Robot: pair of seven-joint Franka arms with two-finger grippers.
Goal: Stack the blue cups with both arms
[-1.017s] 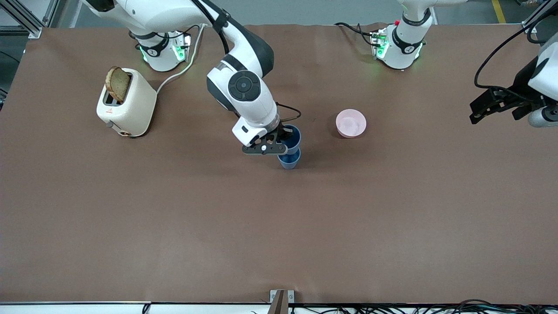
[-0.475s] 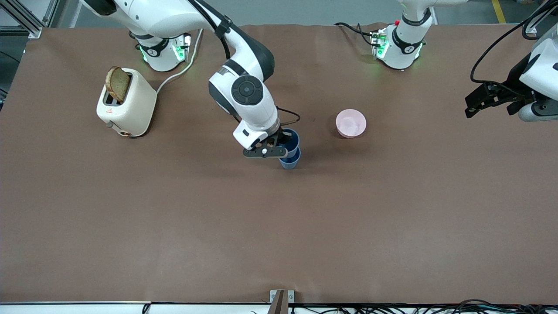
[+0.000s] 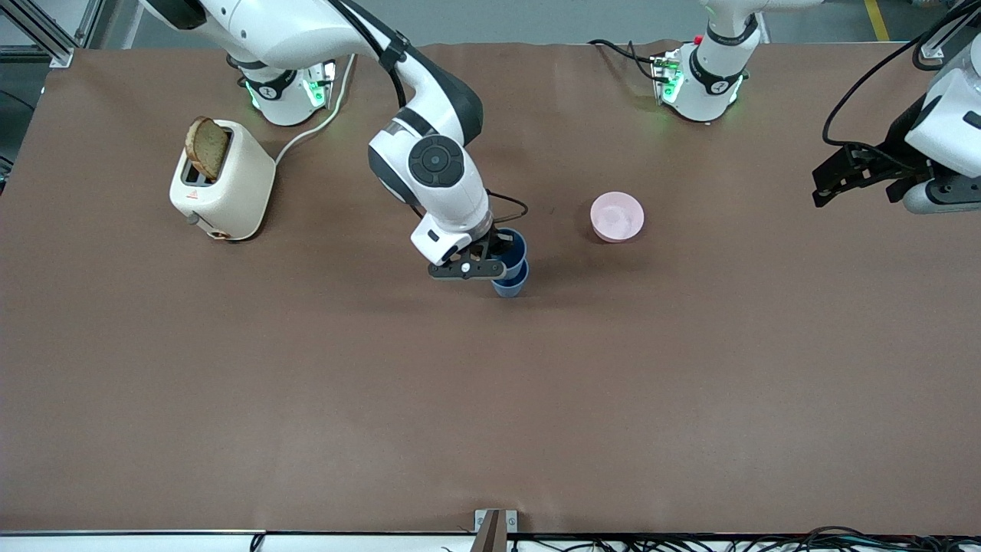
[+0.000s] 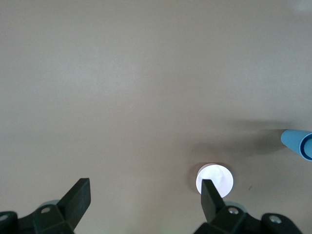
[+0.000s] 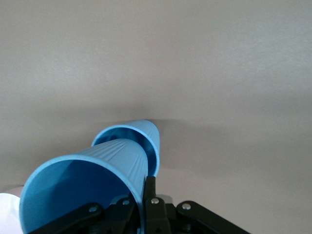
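Gripping the upper blue cup [image 3: 512, 244] by its rim, the right gripper [image 3: 490, 261] hides part of it above the lower blue cup [image 3: 510, 287] standing mid-table near the pink bowl [image 3: 617, 217]. The left gripper [image 3: 831, 178] hangs spread wide over the left arm's end of the table [image 3: 490, 399].

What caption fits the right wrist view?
Right gripper pinches the upper blue cup by its rim, its base entering the lower blue cup.

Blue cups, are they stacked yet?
Almost. The right gripper is shut on one matte blue plastic cup, its base entering the second blue cup standing on the table. Seating and letting go remain. The left gripper waits open above the table's end.
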